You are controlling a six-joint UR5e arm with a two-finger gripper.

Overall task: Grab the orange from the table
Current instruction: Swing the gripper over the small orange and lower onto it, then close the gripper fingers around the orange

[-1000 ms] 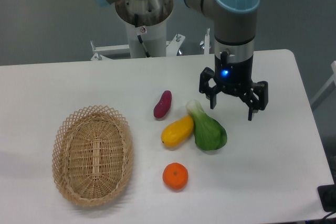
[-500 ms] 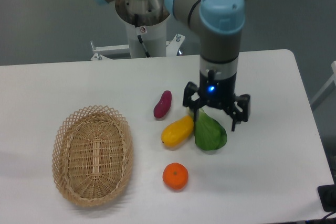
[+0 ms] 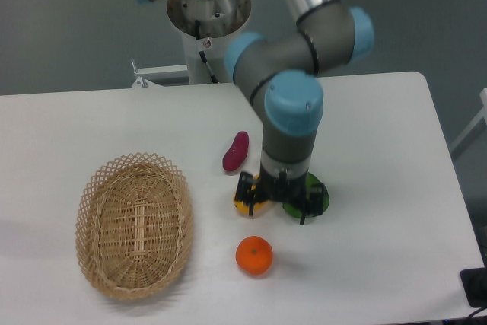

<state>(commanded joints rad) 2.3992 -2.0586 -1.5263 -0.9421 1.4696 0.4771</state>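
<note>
The orange (image 3: 254,256) is a small round bright-orange fruit lying on the white table (image 3: 396,264) near its front edge. My gripper (image 3: 277,205) hangs open well above and a little right of the orange, with its fingers spread and nothing between them. It is in front of the yellow fruit (image 3: 240,202) and the green vegetable (image 3: 319,197), and hides most of both.
A purple sweet potato (image 3: 236,151) lies behind the gripper to the left. A woven wicker basket (image 3: 134,223) stands on the left of the table. The arm's base column (image 3: 208,17) rises behind the table's far edge.
The gripper has moved left and toward the front of the table, from behind the green vegetable to well above the orange. It stays open. The fruits have not moved.
</note>
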